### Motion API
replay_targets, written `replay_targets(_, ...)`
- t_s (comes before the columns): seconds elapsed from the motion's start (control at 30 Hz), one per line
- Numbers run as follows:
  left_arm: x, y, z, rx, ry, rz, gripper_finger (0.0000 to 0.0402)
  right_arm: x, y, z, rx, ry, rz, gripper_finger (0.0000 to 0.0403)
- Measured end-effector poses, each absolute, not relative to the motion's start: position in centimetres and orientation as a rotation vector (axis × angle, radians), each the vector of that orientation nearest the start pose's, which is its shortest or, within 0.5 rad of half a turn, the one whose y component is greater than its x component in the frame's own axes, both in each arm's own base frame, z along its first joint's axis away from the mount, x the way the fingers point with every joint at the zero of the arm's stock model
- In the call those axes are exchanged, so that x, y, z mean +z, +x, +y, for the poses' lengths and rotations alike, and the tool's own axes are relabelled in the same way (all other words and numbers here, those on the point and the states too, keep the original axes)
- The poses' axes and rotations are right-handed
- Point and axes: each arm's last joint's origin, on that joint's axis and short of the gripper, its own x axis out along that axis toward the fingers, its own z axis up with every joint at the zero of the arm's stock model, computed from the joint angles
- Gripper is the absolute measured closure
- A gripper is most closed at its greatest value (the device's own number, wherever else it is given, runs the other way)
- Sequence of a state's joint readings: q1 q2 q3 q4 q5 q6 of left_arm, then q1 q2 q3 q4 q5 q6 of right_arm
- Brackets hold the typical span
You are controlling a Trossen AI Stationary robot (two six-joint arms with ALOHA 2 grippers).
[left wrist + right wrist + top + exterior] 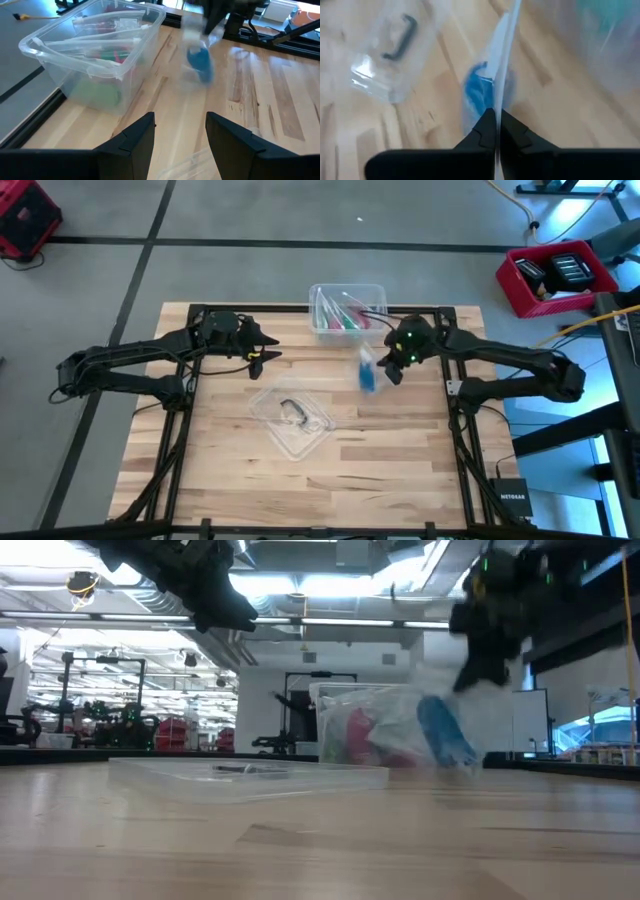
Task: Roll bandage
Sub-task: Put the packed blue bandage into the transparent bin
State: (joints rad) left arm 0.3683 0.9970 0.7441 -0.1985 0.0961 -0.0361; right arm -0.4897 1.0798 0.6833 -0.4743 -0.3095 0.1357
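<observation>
Currently, at your left, the left gripper (268, 356) hovers above the wooden table (390, 460) with its fingers (135, 140) apart, holding nothing. Next comes the flat clear plastic lid (290, 417), then the clear plastic box (346, 311) of coloured items. On your right, the right gripper (393, 372) is pinched together on a small clear plastic bag (502, 65), lifted off the table; the bright blue fabric bandage (367, 376) hangs inside it.

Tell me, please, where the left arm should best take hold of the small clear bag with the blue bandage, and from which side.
Probably the lower part of the bag, around the bandage, approached from the left arm's side. The right gripper is shut on the bag's top edge and it hangs free, so only the bottom is exposed. The left gripper is open.
</observation>
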Motion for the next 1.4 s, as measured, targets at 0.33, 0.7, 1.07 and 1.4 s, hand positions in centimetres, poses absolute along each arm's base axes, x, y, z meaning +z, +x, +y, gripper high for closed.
replay_targets(0.33,28.0,20.2,7.5,0.279,-0.139,0.435,0.0233,34.0,19.9,-8.8,-0.313,0.227,0.563,0.0399)
replay_targets(0.7,28.0,20.2,7.5,0.277,-0.135,0.437,0.0233,36.9,21.4,-12.6,-0.45,-0.069,0.519,0.0399)
replay_targets(1.07,28.0,20.2,7.5,0.277,-0.137,0.439,0.0233,34.7,21.6,-15.0,-0.47,-0.167,0.702,0.0398)
replay_targets(1.4,28.0,20.2,7.5,0.277,-0.136,0.438,0.0233,31.7,23.0,-17.1,-0.632,-0.047,0.835,0.0398)
